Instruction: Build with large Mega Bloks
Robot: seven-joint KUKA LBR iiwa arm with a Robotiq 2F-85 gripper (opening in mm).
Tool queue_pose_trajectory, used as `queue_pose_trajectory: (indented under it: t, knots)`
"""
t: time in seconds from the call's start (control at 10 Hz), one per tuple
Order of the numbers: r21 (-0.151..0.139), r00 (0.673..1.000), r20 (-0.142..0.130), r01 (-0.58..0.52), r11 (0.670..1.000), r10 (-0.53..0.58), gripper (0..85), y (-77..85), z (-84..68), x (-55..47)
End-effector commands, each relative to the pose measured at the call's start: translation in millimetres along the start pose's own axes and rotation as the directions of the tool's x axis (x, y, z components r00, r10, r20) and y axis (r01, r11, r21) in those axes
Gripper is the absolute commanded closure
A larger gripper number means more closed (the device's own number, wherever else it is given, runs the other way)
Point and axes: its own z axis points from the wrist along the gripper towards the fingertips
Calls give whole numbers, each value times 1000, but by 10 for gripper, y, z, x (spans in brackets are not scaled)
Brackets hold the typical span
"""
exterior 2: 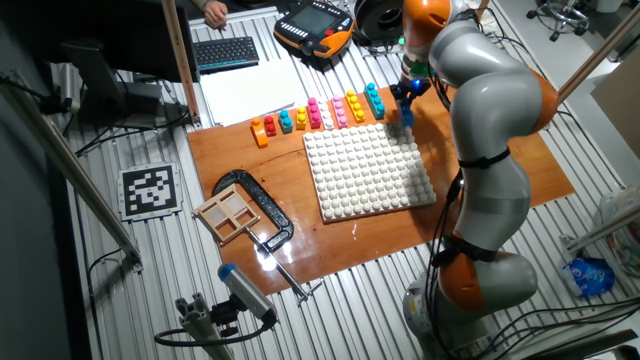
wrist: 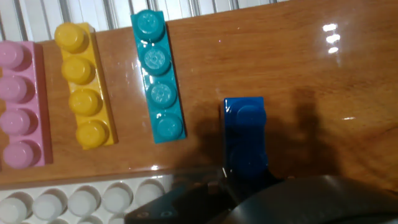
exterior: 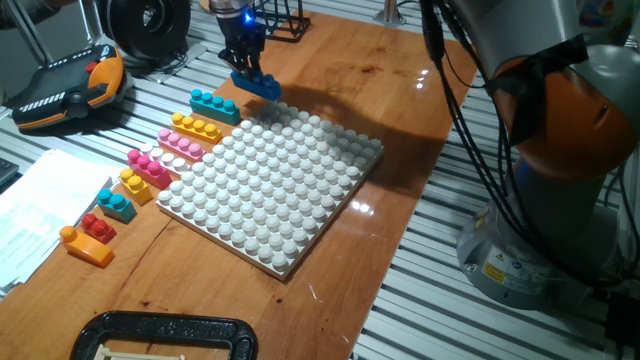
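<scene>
dark blue brick (exterior: 257, 86): tilted, raised above the wood, upper centre of one fixed view
teal four-stud brick (exterior: 214, 105): flat, upper left
yellow brick (exterior: 195, 128), pink brick (exterior: 180, 144): flat, parallel beside it
magenta brick (exterior: 148, 168): left, lower down the row

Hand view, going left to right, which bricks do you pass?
Pink brick → yellow brick → teal brick → dark blue brick, which the gripper holds.
</scene>
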Motion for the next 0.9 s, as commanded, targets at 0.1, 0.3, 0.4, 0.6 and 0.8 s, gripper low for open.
queue_pose_trajectory:
  t: [0.1, 0.3, 0.4, 0.6, 0.8]
  knots:
    - [-2, 1000, -5, -6, 1000, 6, 850, 6, 5, 14]
    - [-7, 1000, -3, -25, 1000, 25, 850, 6, 5, 14]
    - [-18, 1000, -5, -28, 999, 27, 850, 6, 5, 14]
    - [-42, 999, 21, -34, 999, 35, 850, 6, 5, 14]
    - [-28, 999, 31, -32, 999, 33, 850, 6, 5, 14]
